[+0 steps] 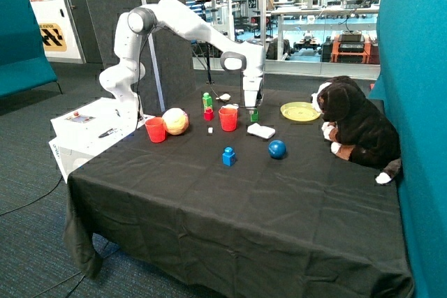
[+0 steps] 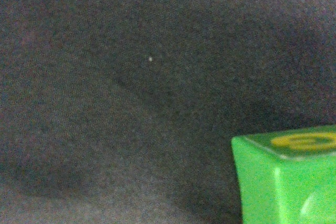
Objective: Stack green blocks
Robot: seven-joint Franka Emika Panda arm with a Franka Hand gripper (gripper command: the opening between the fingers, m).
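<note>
One green block (image 1: 253, 115) rests on the black cloth between the red cup (image 1: 228, 118) and the yellow plate (image 1: 300, 111). My gripper (image 1: 251, 107) hangs straight above it, very close to or touching its top. The wrist view shows this green block (image 2: 286, 179) close up, with a yellow ring on its top face and cloth all around. Other green blocks stand stacked just behind a small red block (image 1: 208, 114) behind the cups.
A white flat object (image 1: 261, 130) lies just in front of the gripper. Another red cup (image 1: 155, 130) and a pale ball (image 1: 175, 121) sit nearer the robot base. A blue block (image 1: 228, 156), a blue ball (image 1: 277, 149) and a plush dog (image 1: 356, 127) are also on the table.
</note>
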